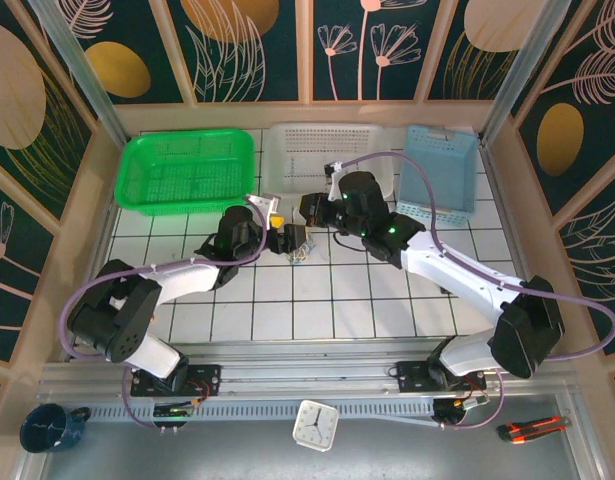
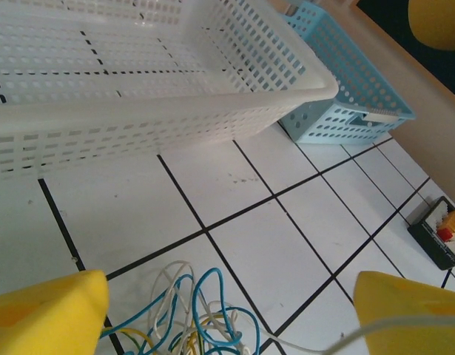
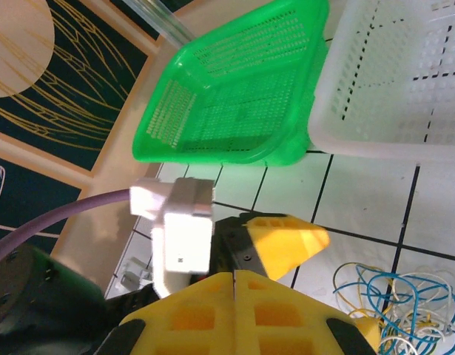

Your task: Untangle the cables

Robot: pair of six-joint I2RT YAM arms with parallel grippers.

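Several thin cables (image 2: 189, 314), white, blue and yellowish, lie in a tangle on the white tiled bench (image 2: 271, 244), below the wide-spread jaws of the left gripper (image 2: 227, 314), which holds nothing. The right gripper (image 3: 234, 299) is pressed together well above the tangle; whether it pinches a wire I cannot tell

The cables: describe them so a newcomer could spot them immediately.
On the white tiled table, look just in front of the white basket. The cables lie there as a small tangled heap of thin white, blue and yellowish loops, the only loose, thread-like thing there.
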